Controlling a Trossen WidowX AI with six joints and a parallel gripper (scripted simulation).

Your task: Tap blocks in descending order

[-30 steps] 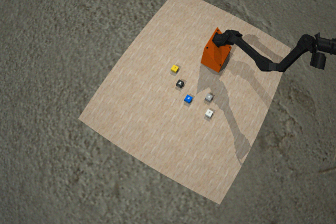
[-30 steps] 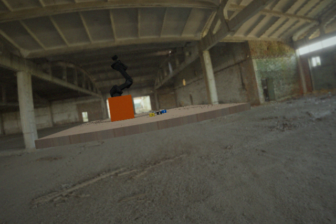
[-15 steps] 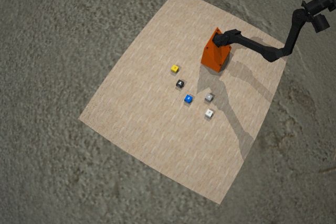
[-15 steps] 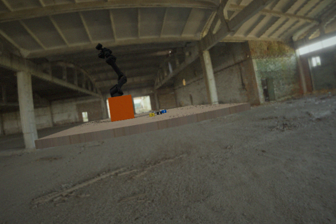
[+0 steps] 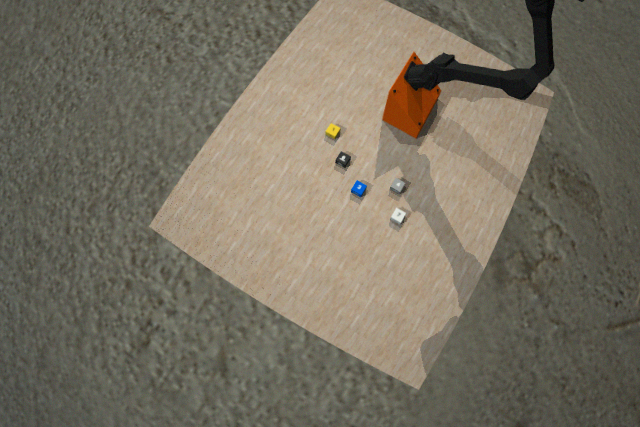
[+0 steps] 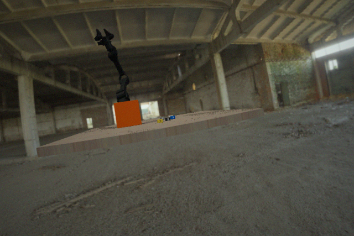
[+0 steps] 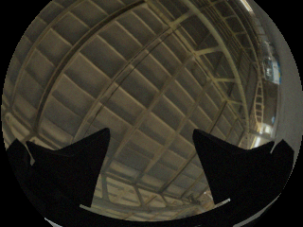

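Black arm (image 6: 116,64) rose from the orange pedestal (image 6: 127,113), its jaws apart and empty, raised toward the ceiling, far above the bench's (image 5: 289,267) five blocks.

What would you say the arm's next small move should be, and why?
Probably swing the arm down toward the blocks. The gripper is open and empty, raised high and pointing at the ceiling, well away from the yellow, black, blue, grey and white blocks. Their digits are too small to read, so I cannot say which comes first.
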